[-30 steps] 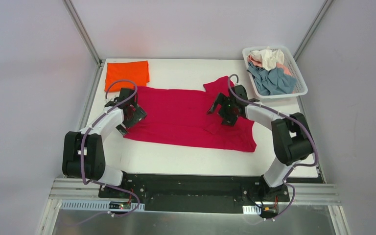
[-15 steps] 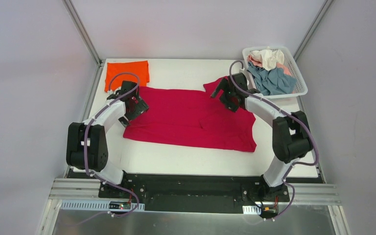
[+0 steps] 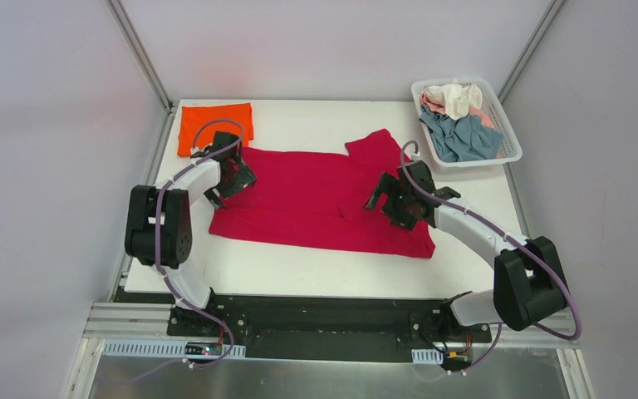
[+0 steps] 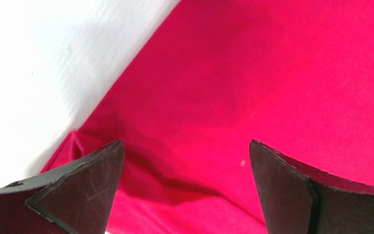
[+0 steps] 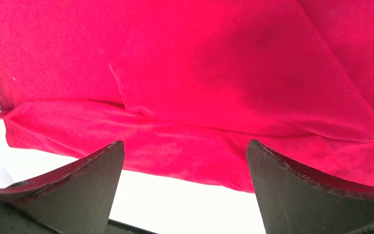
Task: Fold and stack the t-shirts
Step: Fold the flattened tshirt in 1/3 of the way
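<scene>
A crimson red t-shirt (image 3: 316,195) lies spread flat across the middle of the white table, one sleeve pointing to the back right. A folded orange t-shirt (image 3: 214,125) sits at the back left corner. My left gripper (image 3: 234,174) hovers open over the red shirt's back left edge; in the left wrist view only red cloth (image 4: 253,73) lies between the gripper's (image 4: 185,142) spread fingers. My right gripper (image 3: 389,199) stands open over the shirt's right part, and the right wrist view shows the shirt's hem (image 5: 199,63) and bare table between its (image 5: 185,142) fingers.
A white slatted basket (image 3: 511,143) at the back right holds a grey-blue t-shirt (image 3: 465,137), a cream one (image 3: 457,96) and a pale pink one (image 3: 430,104). White table (image 3: 316,266) shows in front of the red shirt. Grey walls enclose the table.
My right gripper went back to the sleeve, then came forward and right over the shirt's right part. My left gripper crept toward the shirt's back left corner. Both stayed open.
</scene>
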Available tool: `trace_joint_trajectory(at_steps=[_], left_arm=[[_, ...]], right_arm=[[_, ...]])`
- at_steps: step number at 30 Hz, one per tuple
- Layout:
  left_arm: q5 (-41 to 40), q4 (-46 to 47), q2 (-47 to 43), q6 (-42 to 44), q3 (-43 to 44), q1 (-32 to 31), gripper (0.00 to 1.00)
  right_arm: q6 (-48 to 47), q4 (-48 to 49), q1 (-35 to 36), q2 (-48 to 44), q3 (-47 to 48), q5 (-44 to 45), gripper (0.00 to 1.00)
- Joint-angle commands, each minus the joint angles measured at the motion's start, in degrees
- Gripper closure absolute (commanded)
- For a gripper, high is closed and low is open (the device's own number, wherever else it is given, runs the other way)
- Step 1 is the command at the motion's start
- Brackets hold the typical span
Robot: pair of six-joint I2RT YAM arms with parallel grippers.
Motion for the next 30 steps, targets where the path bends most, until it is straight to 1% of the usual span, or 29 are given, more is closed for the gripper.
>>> trace_joint_trajectory(at_steps=[1,4,6,9,13,15,16,19,21,24,30], left_arm=[[-4.8,1.64,5.82,2.7,7.01,0.56,0.01],[-7.73,1.79,9.12,3.96,10.96,0.65,0.01],[-7.99,1.84,8.58,3.93,11.7,0.66,0.01],[-8.6,1.86,4.71,4.39,10.64,0.66,0.01],[-10.25,0.96,-2.8,3.7,6.56,0.65,0.01],[-8.65,0.44,-7.35,1.71,3.16,0.56,0.01],[-5.95,0.57,-9.71,0.96,1.39,0.49,0.01],[0.37,0.62,-11.98,1.37,-2.35,-0.8,0.01],[3.11,0.89,-11.58,1.46,-4.4,-1.93,0.01],[6.27,2.86,-8.53,2.26,-5.26,-2.57,0.01],[6.95,3.78,0.65,3.22,-0.07,-2.33,0.01]], right_arm=[[-2.31,-1.59,1.56,-3.38,-1.05,-1.74,0.01],[-2.94,-2.53,2.02,-5.02,-1.97,-1.2,0.01],[-3.38,-3.24,2.16,-6.2,-2.76,-0.59,0.01],[-3.61,-3.72,2.33,-7.97,-3.61,-0.3,0.01],[-3.68,-3.5,2.53,-8.87,-4.83,-0.38,0.01],[-3.5,-3.27,2.79,-8.72,-5.27,-0.49,0.01],[-3.35,-3.28,2.75,-8.55,-5.33,-0.29,0.01],[-3.01,-3.58,2.8,-8.45,-5.29,1.17,0.01],[-2.82,-3.68,2.76,-8.32,-5.18,3.09,0.01],[-2.12,-3.89,2.64,-7.33,-4.71,6.43,0.01],[-1.44,-3.76,2.16,-4.09,-4.1,8.26,0.01]])
